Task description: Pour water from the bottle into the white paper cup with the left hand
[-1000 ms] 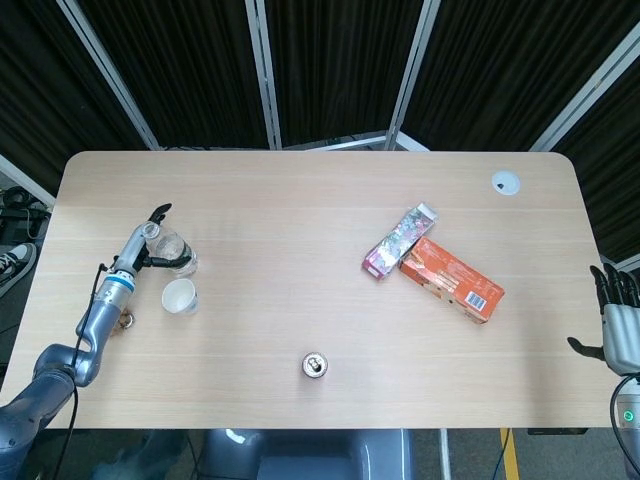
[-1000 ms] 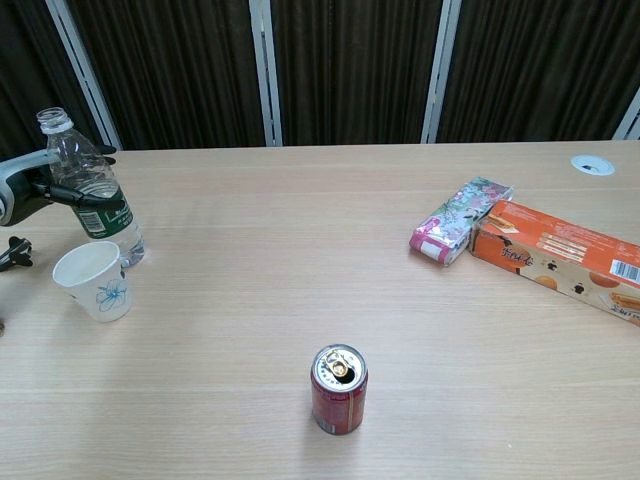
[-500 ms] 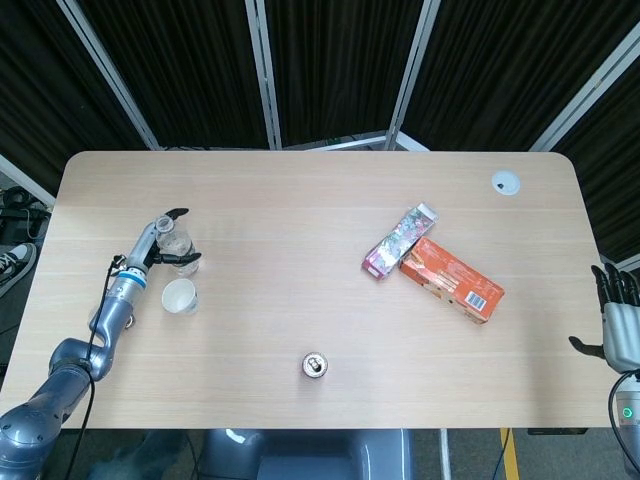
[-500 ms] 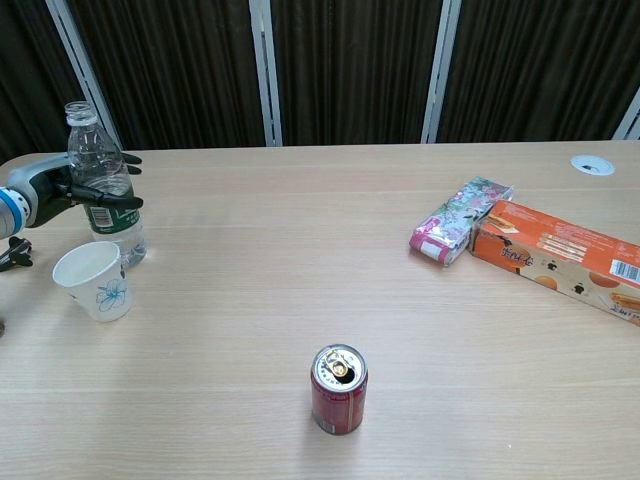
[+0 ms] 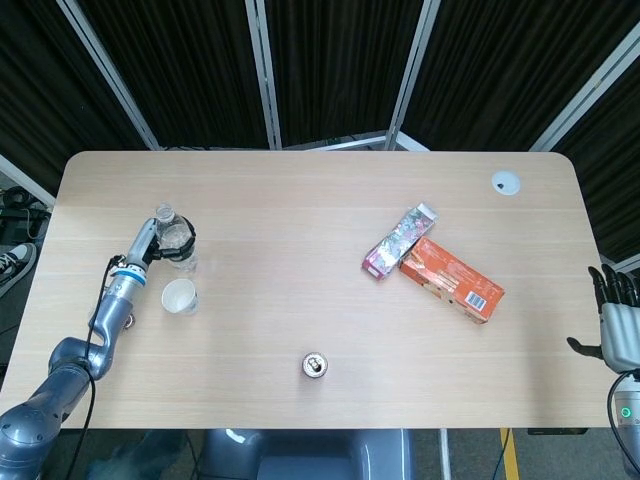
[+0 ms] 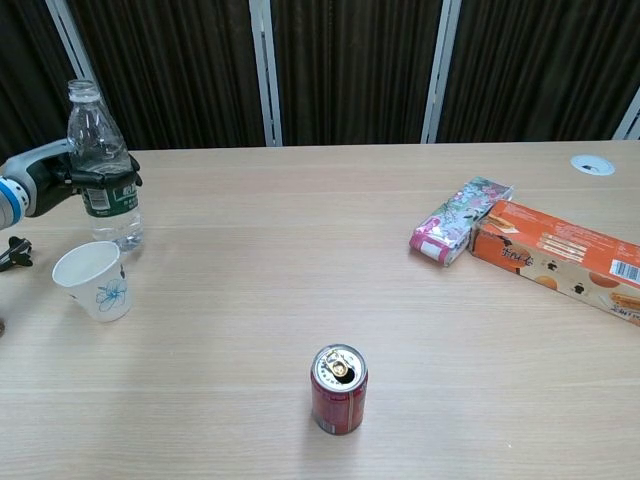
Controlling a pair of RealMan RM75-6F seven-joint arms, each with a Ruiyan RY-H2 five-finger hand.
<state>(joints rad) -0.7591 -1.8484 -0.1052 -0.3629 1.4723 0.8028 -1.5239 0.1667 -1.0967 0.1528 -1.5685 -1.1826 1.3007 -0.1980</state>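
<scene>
A clear water bottle (image 5: 176, 241) (image 6: 101, 160) with a green label is held upright and uncapped just off the table, near its left edge. My left hand (image 5: 152, 243) (image 6: 70, 180) grips it around the label, fingers wrapped round the body. The white paper cup (image 5: 179, 296) (image 6: 94, 282), with a blue flower print, stands upright just in front of the bottle, apart from it. My right hand (image 5: 620, 322) hangs off the table's right edge with fingers apart, holding nothing; only the head view shows it.
A red drink can (image 5: 314, 366) (image 6: 339, 388) stands near the front middle. An orange box (image 5: 452, 279) (image 6: 560, 255) and a floral carton (image 5: 400, 241) (image 6: 460, 220) lie side by side on the right. A white grommet (image 5: 505, 182) sits at the far right.
The bottle, tilted left a second ago, is now held upright just off the table and sits slightly higher in the chest view. My left hand's fingers, spread half a second ago, have closed around it.
</scene>
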